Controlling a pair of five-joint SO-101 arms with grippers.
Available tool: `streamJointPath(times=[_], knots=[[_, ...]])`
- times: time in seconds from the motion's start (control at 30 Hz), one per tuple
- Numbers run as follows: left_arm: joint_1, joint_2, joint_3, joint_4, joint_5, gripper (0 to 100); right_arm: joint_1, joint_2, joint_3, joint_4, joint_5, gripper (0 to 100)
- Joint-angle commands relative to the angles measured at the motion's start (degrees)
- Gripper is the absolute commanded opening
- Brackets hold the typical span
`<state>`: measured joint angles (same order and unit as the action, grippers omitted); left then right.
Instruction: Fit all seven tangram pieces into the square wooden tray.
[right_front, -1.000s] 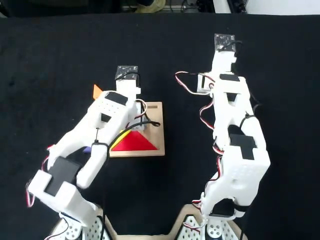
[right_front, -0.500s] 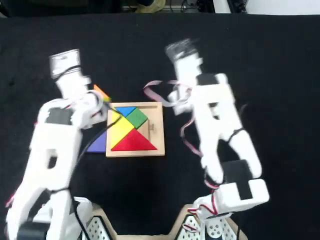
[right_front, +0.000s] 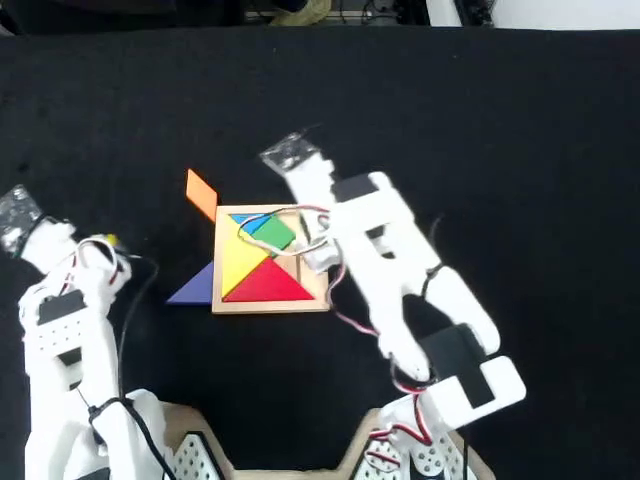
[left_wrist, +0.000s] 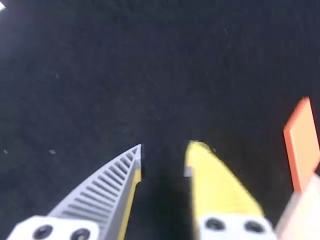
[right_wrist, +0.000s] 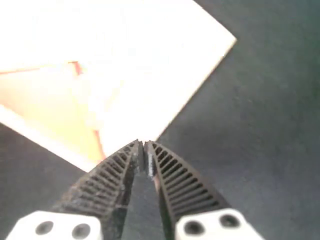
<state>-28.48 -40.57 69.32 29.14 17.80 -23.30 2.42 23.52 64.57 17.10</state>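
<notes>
High view: wooden tray (right_front: 270, 306) holds yellow, red, green, blue pieces (right_front: 245, 265); left gripper (left_wrist: 166, 146) parted, right gripper (right_wrist: 143, 144) closed.

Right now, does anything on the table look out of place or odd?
Two tangram pieces lie outside the wooden tray: the orange piece just off its far left corner, the purple triangle at its left edge. Nothing looks damaged.

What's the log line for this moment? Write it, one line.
left hand: open, empty | right hand: shut, at tray edge | orange piece, purple triangle: outside tray
</notes>
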Motion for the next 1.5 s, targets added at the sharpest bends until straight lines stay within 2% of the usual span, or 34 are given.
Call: streamJointPath(times=[0.0, 0.17, 0.5, 1.03, 1.13, 1.23, 1.3, 1.37, 1.47], knots=[[-2.2, -1.5, 0.2, -4.6, 0.0, 3, -3.1, -2.7, 0.0, 0.4, 0.6, 1.1], [-2.2, -1.4, 0.0, -4.5, 0.1, 3, -3.4, -1.1, -0.2, -0.3, 0.6, 1.1], [-2.2, -1.3, 0.1, -4.6, 0.1, 3, -3.2, 12.1, -8.7, 1.3, 0.6, 1.1], [-2.2, -1.3, 0.1, -4.7, 0.0, 3, -5.6, 12.3, -11.2, -1.4, 0.5, 1.1], [-2.2, -1.3, 0.5, -5.5, 0.0, 3, -3.5, 9.8, -11.4, 0.0, 0.5, 1.1], [-2.2, -1.3, 3.6, -12.0, 0.0, 3, 0.6, 4.7, -10.2, 0.1, 0.5, 1.1], [-1.4, -1.4, 3.9, -13.1, -4.0, 4, 3.6, 1.0, -8.5, -0.4, 0.5, 1.1], [2.0, -1.2, -0.7, -5.4, -11.2, 6, 6.1, -1.9, -6.7, -1.3, 0.4, 1.1], [7.8, 1.8, -9.7, 9.4, -14.2, 7, 9.4, -4.2, -1.8, -7.5, 0.2, 1.1]])
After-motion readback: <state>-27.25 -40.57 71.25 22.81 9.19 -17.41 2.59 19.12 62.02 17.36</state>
